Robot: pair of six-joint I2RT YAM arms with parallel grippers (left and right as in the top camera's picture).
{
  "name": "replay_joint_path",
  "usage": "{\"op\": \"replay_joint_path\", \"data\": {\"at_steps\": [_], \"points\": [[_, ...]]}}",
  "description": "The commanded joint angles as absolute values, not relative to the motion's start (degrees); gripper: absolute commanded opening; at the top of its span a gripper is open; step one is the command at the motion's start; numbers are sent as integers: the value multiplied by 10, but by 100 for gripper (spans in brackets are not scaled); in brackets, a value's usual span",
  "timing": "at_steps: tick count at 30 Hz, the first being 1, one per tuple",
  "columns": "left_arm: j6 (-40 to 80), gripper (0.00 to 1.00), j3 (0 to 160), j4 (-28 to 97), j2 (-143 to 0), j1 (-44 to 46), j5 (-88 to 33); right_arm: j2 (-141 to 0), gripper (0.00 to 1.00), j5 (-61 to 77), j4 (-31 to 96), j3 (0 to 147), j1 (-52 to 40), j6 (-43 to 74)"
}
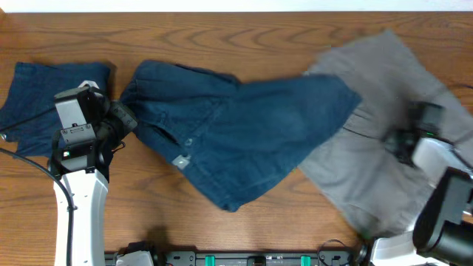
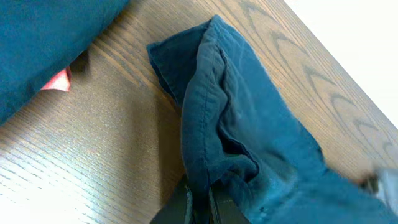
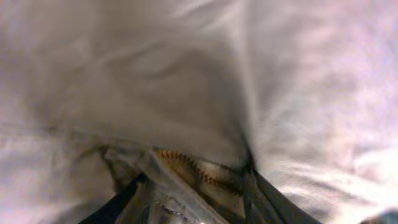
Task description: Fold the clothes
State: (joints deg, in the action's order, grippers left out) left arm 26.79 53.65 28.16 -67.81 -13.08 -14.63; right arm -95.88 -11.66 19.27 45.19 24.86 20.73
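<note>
A blue denim garment point(image 1: 244, 133) lies spread across the middle of the table, partly over a grey garment point(image 1: 369, 177) at the right. My left gripper point(image 1: 124, 118) is at the denim's left end and is shut on a bunched edge of it; the left wrist view shows the jaws point(image 2: 199, 200) pinching the blue fabric point(image 2: 249, 143). My right gripper point(image 1: 403, 140) sits on the grey garment. In the right wrist view its fingers point(image 3: 196, 186) are apart over grey cloth point(image 3: 186, 74) with a zipper, and folds run toward them.
A folded blue garment point(image 1: 37, 96) lies at the far left, behind my left arm, and its red tag shows in the left wrist view point(image 2: 58, 81). Bare wooden table point(image 1: 162, 214) lies in front of the denim. The table's far edge runs along the top.
</note>
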Motion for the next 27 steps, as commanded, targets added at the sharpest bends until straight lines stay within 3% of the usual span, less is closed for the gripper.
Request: {"op": "replay_joint_path", "data": {"at_steps": [1,7,14,24,27], "points": [[266,6,542,283,-681,-134,-132,-980,51,-199,227,433,343,302],[267,6,542,287,-689,-134,-128,-970,71,-27,222,443,433,282],[267,6,542,288,-689,-134,-128,-889,78,100,215,479,371,177],[267,6,542,295,-689,-134,-128,-862,68,165,173,479,172,-5],[267,6,542,297,-689,-134,-128,-894,55,132,168,479,131,-14]]}}
